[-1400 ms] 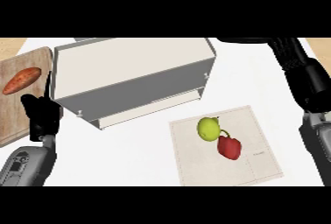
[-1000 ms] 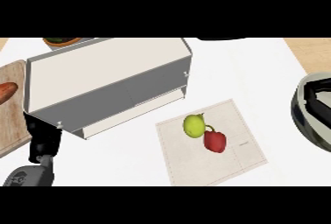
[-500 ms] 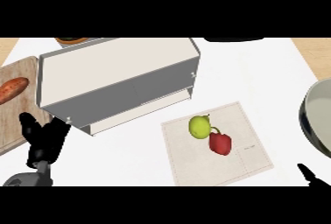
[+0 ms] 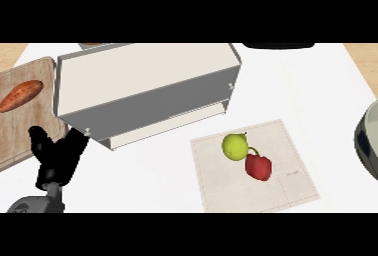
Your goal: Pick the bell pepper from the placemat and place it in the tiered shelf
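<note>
- Bell pepper (image 4: 258, 167): red, lying on the placemat (image 4: 295, 187), well to the right of the only robot hand in view and about level with it; nothing has hold of it
- Green apple (image 4: 235, 146): touching the pepper on its upper left, on the side nearer the robot hand
- Left robot hand (image 4: 57, 157): at the lower left, fingers up and spread, relaxed, holding nothing; it rests just below the shelf's near left corner and beside the cutting board (image 4: 22, 145)
- Right robot hand: not in view, so its state cannot be told
- Tiered shelf (image 4: 148, 85): up and right of the left robot hand, on the white desk (image 4: 148, 185); its lower tier shows as a pale ledge facing the placemat
- Sweet potato (image 4: 21, 95): on the cutting board, above the left robot hand
- Risk, as I judge it: a reach for the pepper could close on the apple or knock it rolling, since the two touch; the low opening under the shelf's top could also catch a pepper carried in too high
</note>
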